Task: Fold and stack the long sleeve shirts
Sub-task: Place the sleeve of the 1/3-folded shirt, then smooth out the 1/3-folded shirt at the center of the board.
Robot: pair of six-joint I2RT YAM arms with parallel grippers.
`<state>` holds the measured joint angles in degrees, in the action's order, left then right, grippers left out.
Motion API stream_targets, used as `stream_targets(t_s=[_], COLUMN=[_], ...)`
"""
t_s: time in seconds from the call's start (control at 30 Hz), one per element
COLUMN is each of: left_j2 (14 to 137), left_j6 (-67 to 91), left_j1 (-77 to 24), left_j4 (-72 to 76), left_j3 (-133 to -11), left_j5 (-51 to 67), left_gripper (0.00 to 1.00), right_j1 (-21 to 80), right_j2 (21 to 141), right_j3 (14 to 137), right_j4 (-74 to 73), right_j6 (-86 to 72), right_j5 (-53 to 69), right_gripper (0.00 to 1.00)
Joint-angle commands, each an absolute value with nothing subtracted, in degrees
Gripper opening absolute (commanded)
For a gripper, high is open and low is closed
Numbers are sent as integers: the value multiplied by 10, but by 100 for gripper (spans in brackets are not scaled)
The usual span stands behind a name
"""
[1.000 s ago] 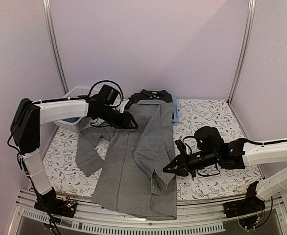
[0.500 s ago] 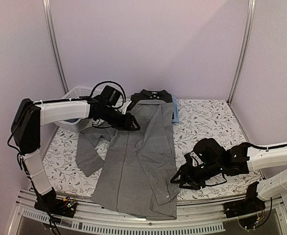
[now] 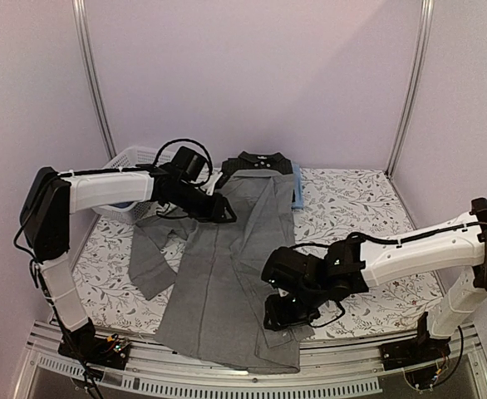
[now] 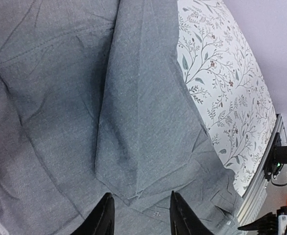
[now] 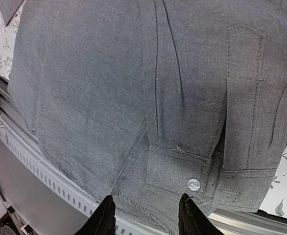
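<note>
The mid-grey shirt (image 3: 227, 274) lies spread lengthwise down the table, its right sleeve folded in over the body, its hem hanging over the near edge. My left gripper (image 3: 224, 209) is open just above the shirt's upper left part; its wrist view shows grey cloth folds (image 4: 133, 147) between the black fingertips (image 4: 104, 220). My right gripper (image 3: 278, 320) is open above the sleeve cuff near the hem; the cuff with a silver button (image 5: 193, 184) shows in its wrist view. A black shirt (image 3: 256, 161) lies folded at the far end, with a light blue shirt (image 3: 297, 189) under it.
A white lattice basket (image 3: 125, 170) stands at the back left behind the left arm. The floral tablecloth (image 3: 351, 199) is bare on the right. A metal rail (image 3: 227, 374) runs along the near edge.
My right arm has swung left from the bare cloth and now sits over the shirt's lower right, by the cuff. The left gripper has barely moved.
</note>
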<state>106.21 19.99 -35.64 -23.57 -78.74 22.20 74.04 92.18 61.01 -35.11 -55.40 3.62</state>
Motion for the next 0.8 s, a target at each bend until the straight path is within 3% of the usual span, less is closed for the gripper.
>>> stream_targets(t_s=[0.0, 0.43, 0.77], left_j2=[1054, 1049, 1053], left_j6=[199, 197, 195], left_j1=[-363, -363, -363], left_j4=[-243, -242, -243], left_j3=[-776, -772, -773], left_j5=[209, 208, 208], left_gripper=[38, 38, 38], right_j1=[777, 819, 829], right_j2=[985, 1088, 1115], right_j3=[668, 742, 747], right_j4=[-402, -471, -479], right_j6=[-527, -544, -552], right_j5=[6, -49, -60], right_gripper=[40, 38, 30])
